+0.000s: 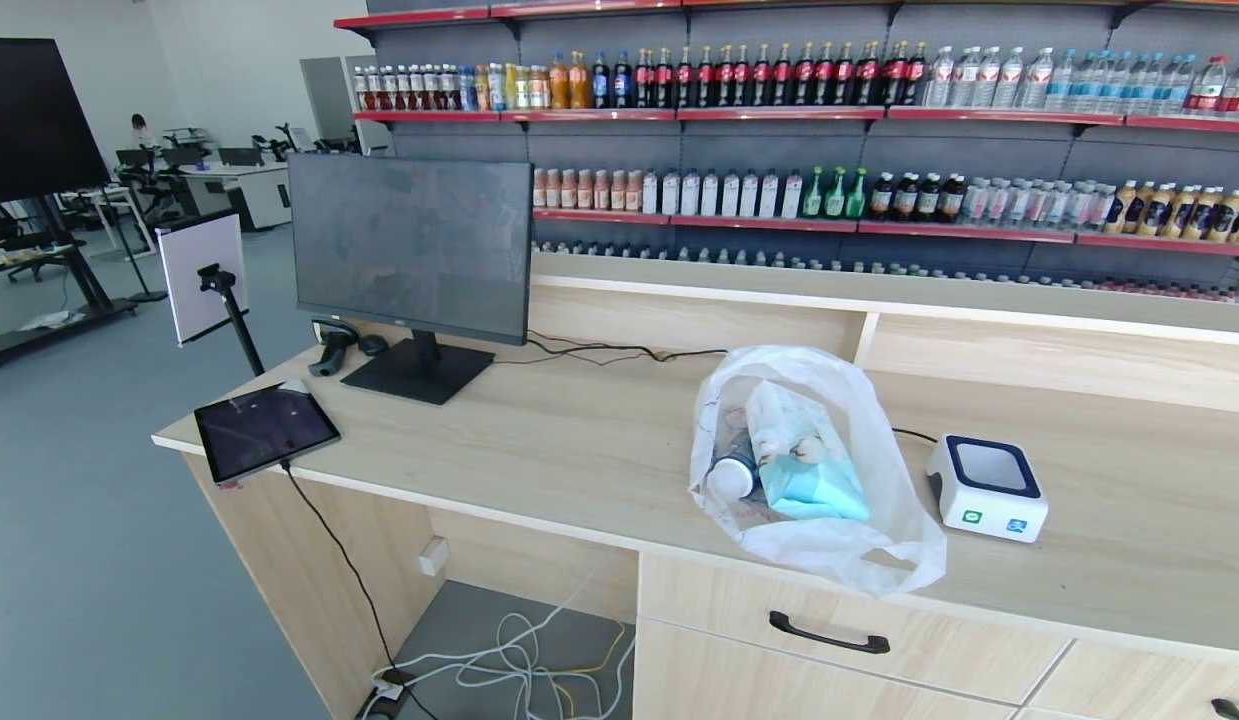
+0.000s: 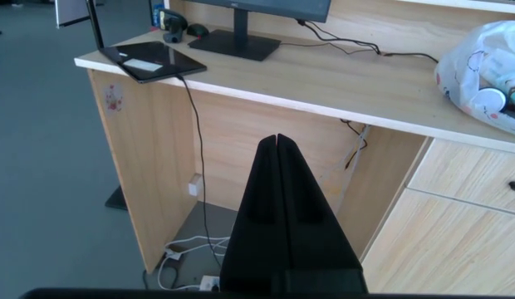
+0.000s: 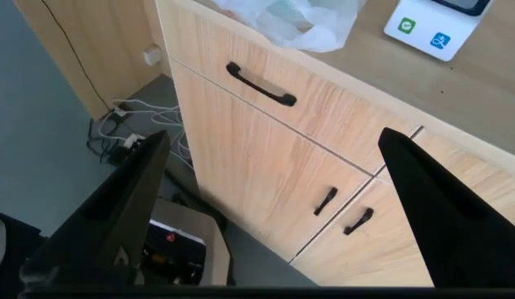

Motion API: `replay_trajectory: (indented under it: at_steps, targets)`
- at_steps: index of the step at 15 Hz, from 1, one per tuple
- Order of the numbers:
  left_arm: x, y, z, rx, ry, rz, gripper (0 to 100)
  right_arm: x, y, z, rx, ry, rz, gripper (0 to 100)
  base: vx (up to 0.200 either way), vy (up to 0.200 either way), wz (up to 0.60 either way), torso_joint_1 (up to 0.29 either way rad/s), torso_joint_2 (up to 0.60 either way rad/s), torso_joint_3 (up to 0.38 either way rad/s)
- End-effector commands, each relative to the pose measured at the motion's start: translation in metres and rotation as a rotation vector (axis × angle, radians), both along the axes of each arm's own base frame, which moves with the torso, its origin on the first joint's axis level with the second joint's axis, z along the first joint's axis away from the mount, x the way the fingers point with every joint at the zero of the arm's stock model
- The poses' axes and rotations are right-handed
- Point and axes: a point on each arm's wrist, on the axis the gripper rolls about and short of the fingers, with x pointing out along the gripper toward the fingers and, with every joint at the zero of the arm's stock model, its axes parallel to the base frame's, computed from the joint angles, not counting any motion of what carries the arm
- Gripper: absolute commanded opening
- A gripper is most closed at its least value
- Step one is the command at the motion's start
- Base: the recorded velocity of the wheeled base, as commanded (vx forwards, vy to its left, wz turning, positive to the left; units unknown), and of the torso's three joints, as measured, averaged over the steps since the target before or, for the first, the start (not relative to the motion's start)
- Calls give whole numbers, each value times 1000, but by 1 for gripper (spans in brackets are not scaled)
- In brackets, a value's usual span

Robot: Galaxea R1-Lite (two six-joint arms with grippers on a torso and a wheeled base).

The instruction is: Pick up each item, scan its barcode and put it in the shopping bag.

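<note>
1. The left gripper is hanging low in front of the counter, fingers pressed together on nothing. The right gripper is hanging before the drawers, fingers spread wide and empty. Both are probably parked clear of the work.
2. The shopping bag is lying at the counter's front edge with its mouth facing the robot for easy loading. It is already holding a white-capped bottle and a blue-green packet, so the task is probably nearing its end.
3. The scanner is sitting just beside the bag, window up, keeping scanning and bagging close.
4. The monitor and tablet are standing well apart, out of the way.
</note>
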Motion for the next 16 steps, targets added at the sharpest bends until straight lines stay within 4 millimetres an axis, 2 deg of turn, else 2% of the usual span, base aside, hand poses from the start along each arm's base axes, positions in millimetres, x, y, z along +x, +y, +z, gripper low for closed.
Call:
replay_trajectory:
  at_steps: [1, 2, 4, 7, 11, 16]
  targets:
    - [0, 0, 0, 0, 0, 1, 0, 2, 0, -1, -15, 28, -205, 100, 0, 0, 0, 0, 0, 0]
    - [0, 0, 0, 0, 0, 1, 0, 3, 0, 0, -3, 49, -284, 100, 0, 0, 0, 0, 0, 0]
    - [0, 0, 0, -2, 0, 1, 0, -4, 0, 0, 10, -30, -351, 100, 0, 0, 0, 0, 0, 0]
    - [0, 0, 0, -2, 0, 1, 0, -21, 0, -2, 8, -241, -357, 100, 0, 0, 0, 0, 0, 0]
    - [0, 0, 0, -2, 0, 1, 0, -27, 0, 1, 37, -371, -324, 100, 0, 0, 0, 0, 0, 0]
    - [0, 0, 0, -2, 0, 1, 0, -27, 0, -6, 93, -296, -331, 100, 0, 0, 0, 0, 0, 0]
